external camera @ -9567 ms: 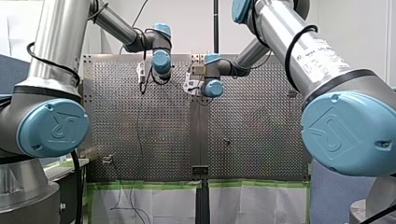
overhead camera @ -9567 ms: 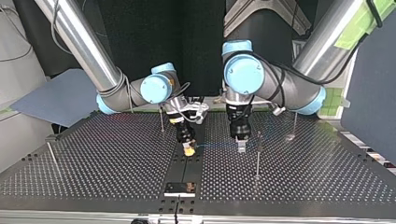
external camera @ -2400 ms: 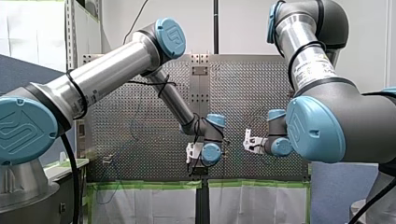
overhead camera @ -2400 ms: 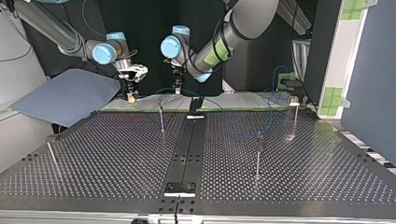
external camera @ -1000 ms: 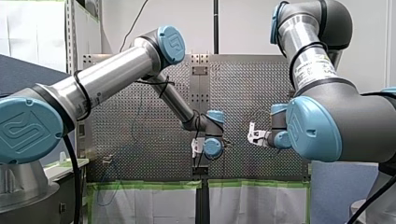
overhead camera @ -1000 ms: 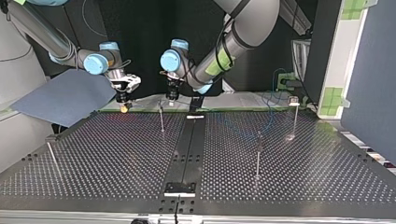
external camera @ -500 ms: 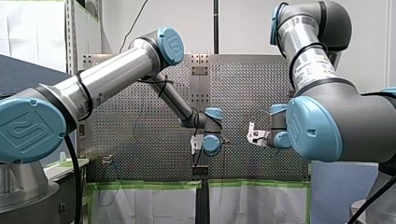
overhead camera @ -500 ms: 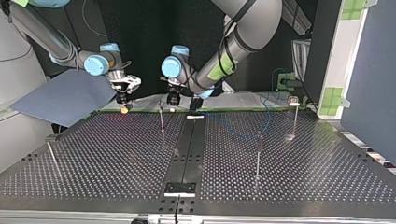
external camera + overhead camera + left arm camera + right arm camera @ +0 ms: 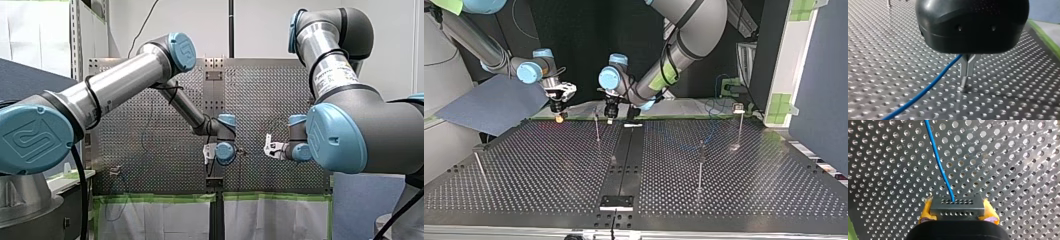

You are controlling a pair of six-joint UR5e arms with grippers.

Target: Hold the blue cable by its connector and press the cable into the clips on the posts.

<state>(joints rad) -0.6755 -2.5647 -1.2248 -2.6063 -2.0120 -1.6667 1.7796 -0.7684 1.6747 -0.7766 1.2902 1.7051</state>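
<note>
Blue cable (image 9: 940, 167) (dark connector (image 9: 957, 208)) beside clip (image 9: 968, 64)

Four cameras on one perforated table (image 9: 549, 170): two wide ones facing each other, two close ones on the wrists
The front view looks from behind and above the shoulders, well back, along my left arm (image 9: 120, 82) and my right arm (image 9: 330, 65); the top view sits low across the table, facing them, sides crossed; both take in the whole table and both arms. The left wrist view looks close at a post (image 9: 967, 67) and the blue cable (image 9: 946, 67), the right wrist view squarely at the holes over the connector (image 9: 956, 207); these share the cable
</note>
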